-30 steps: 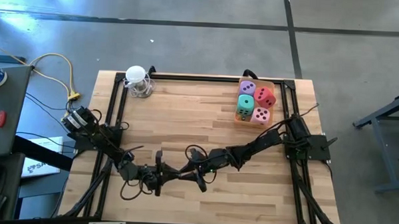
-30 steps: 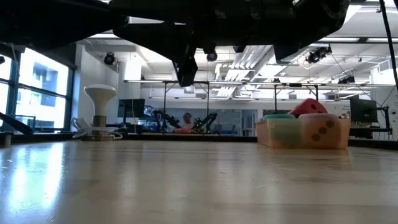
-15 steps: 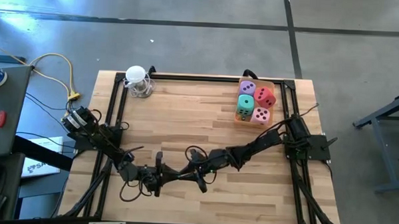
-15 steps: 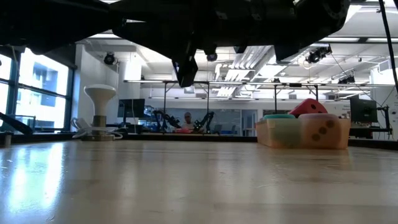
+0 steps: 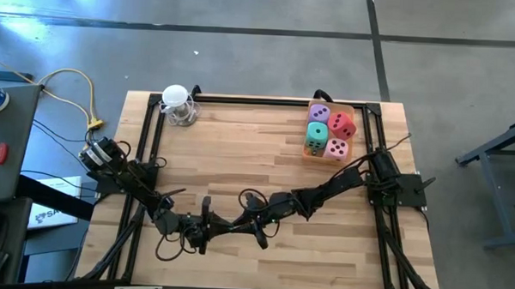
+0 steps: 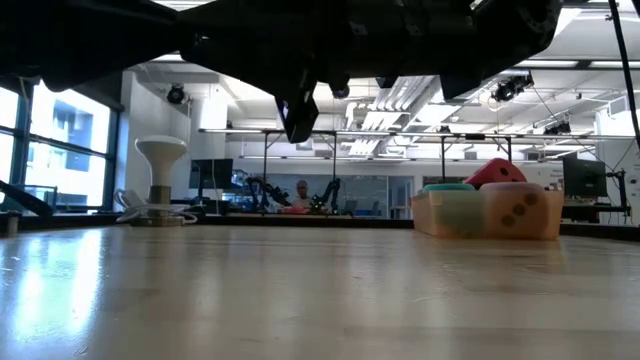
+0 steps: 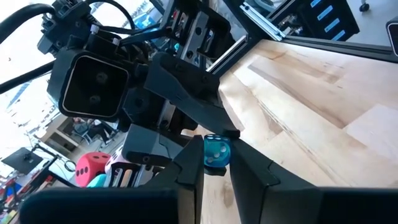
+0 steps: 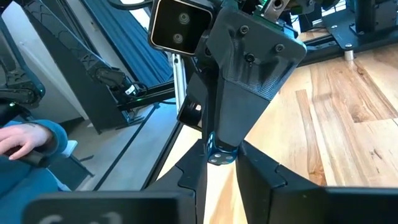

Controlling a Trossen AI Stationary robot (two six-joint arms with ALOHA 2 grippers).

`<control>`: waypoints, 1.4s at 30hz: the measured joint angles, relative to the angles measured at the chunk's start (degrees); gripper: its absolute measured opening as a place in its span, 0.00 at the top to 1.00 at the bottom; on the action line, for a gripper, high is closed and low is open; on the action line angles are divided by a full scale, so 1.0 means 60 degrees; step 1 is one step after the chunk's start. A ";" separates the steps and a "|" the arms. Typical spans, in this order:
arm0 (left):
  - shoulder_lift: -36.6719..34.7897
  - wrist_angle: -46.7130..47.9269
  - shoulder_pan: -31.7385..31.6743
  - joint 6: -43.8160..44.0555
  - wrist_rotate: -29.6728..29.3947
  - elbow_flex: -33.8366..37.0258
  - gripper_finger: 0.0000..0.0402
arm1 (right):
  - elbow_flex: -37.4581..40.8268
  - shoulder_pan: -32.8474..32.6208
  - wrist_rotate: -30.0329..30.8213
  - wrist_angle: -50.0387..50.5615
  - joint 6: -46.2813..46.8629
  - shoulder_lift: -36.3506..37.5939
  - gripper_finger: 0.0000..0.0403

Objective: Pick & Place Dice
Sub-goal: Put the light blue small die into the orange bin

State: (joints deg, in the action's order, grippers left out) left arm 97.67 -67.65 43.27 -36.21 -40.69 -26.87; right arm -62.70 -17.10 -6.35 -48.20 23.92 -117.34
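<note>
A small clear-blue die [image 7: 216,152] hangs above the table's near middle, where my two grippers meet tip to tip. My left gripper [image 7: 216,167] comes from the table's left and is shut on it. My right gripper [image 8: 221,168] comes from the right, and its fingers close on the same die [image 8: 221,152]. In the high view the left gripper [image 5: 223,226] and the right gripper [image 5: 248,220] overlap and hide the die. Mint [image 5: 316,132], purple [image 5: 319,113], red [image 5: 342,124] and pink [image 5: 335,148] dice sit in an orange tray [image 5: 357,109] at the far right. My left gripper pinches the small blue die by two opposite faces [image 7: 207,155] between its fingertips. The fingers lie about level and come from the table's left. The die is lifted clear of the table. My right gripper has a fingertip [image 8: 200,167] on either side of the die, on two faces [image 8: 212,155] that the left fingers leave free. It comes about level from the table's right. The die stays clear of the table.
A white round-topped object [image 5: 178,106] stands at the far left corner. A black frame [image 5: 242,100] runs along the table's edges. Bare wood lies between the arms and the tray. A person's hand on a blue sleeve [image 8: 22,140] shows beyond the table.
</note>
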 joint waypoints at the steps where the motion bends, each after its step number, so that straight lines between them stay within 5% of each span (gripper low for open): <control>1: 0.0000 0.0011 0.0000 0.0000 0.0000 0.0000 0.87 | 0.0000 0.0003 0.0001 0.0015 -0.0004 0.0000 0.86; 17: 0.0044 -0.0130 -0.0005 0.0366 -0.0752 0.0036 0.69 | -0.0025 -0.0011 -0.0022 0.0040 -0.0295 0.0066 0.88; 24: 0.0040 -0.0174 0.0224 0.0368 -0.1508 0.0033 0.69 | -0.0029 -0.0007 0.0333 0.1827 -0.0489 0.0425 0.88; 28: 0.0033 -0.0137 0.0387 0.0539 -0.1581 0.0029 0.69 | -0.0019 -0.0023 0.1582 0.4015 -0.0633 0.1136 0.88; 33: 0.0026 0.0038 0.0419 0.1326 -0.1575 0.0025 0.69 | -0.0042 -0.0157 0.4413 0.7442 -0.0108 0.2360 0.88; 39: 0.0015 0.0327 0.0419 0.1903 -0.1519 0.0015 0.69 | -0.0019 -0.0063 0.7995 1.2542 0.2224 0.3479 0.88; 42: 0.0015 0.0447 0.0419 0.1959 -0.1519 0.0018 0.69 | -0.0018 0.0252 0.8580 1.4550 0.3667 0.3801 0.88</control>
State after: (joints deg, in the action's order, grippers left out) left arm 97.76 -64.97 45.78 -24.45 -49.80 -26.76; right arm -62.81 -15.59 45.13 39.10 45.92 -94.53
